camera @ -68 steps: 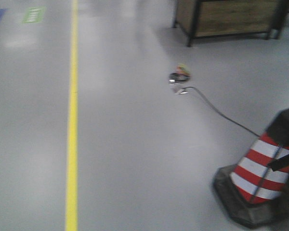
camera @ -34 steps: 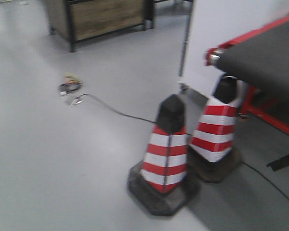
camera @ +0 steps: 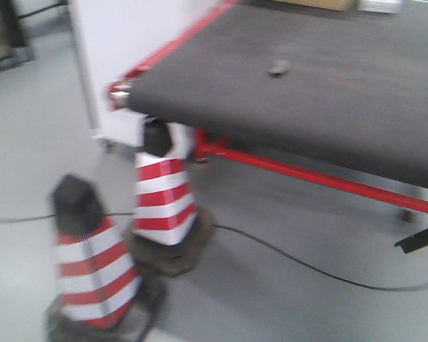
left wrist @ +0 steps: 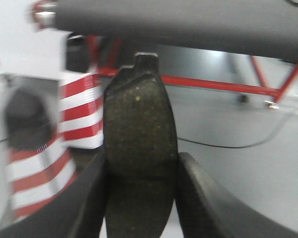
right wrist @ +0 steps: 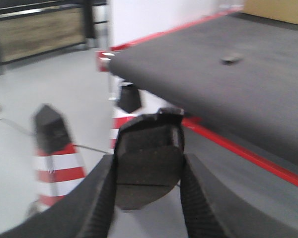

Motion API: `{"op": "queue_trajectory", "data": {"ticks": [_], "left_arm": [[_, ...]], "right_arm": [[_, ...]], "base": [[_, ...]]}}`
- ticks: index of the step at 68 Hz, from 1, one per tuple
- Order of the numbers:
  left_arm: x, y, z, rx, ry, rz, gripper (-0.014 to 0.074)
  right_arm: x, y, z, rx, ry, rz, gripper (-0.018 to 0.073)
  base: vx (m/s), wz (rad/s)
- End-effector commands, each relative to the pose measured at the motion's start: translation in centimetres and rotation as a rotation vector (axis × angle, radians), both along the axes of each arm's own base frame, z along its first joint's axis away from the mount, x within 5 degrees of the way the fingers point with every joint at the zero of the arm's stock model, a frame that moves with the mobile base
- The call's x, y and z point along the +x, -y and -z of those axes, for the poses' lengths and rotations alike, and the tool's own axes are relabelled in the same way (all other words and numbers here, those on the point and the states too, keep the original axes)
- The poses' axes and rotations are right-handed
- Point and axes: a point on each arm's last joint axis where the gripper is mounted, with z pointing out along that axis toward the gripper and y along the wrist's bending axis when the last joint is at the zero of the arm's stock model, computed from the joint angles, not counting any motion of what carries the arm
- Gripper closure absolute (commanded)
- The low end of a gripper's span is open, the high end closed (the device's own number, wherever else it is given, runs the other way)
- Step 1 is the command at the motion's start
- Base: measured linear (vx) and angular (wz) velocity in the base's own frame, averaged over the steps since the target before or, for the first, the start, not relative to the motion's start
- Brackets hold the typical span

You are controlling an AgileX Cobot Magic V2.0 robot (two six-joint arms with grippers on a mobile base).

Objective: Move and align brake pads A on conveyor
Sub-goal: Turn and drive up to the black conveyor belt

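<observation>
Your left gripper (left wrist: 139,173) clamps one brake pad (left wrist: 139,144) on end, tab at 12 o'clock; right gripper (right wrist: 148,171) pinches another pad (right wrist: 149,158), kept secure for transit; conveyor (camera: 307,100) sits at 1 o'clock beyond the traffic cones (camera: 164,206), two small dark pieces (camera: 279,68) on it, blurred, likely pads.

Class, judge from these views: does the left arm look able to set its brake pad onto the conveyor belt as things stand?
Probably not yet. The left gripper holds its brake pad short of the conveyor, with two traffic cones standing before that edge.
</observation>
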Motion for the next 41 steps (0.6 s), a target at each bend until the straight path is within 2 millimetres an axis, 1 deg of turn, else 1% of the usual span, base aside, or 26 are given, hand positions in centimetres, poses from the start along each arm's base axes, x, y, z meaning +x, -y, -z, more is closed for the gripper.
{"op": "queue_trajectory", "data": {"ticks": [1,16,25,33,41], "left_arm": [[0.22,0.3,-1.67,-0.05,0.101,0.02,0.0603],[0.22,0.3,-1.67,-0.05,0.101,0.02,0.0603],[0.22,0.3,-1.67,-0.05,0.101,0.02,0.0603],[0.22,0.3,-1.67,-0.05,0.101,0.02,0.0603],[0.22,0.3,-1.68,-0.051,0.102,0.02,0.0603]], "right_arm": [[0.07,-0.12,-1.7,0.021,0.113,-0.015,0.0564],[0.07,-0.12,-1.7,0.021,0.113,-0.015,0.0564],[0.07,-0.12,-1.7,0.021,0.113,-0.015,0.0564],[0.07,-0.12,-1.7,0.021,0.113,-0.015,0.0564],[0.07,-0.12,-1.7,0.021,0.113,-0.015,0.0564]], "base": [[0.15,-0.92],[0.14,-0.87],[0.12,-0.72],[0.09,-0.45],[0.06,-0.18]]}}
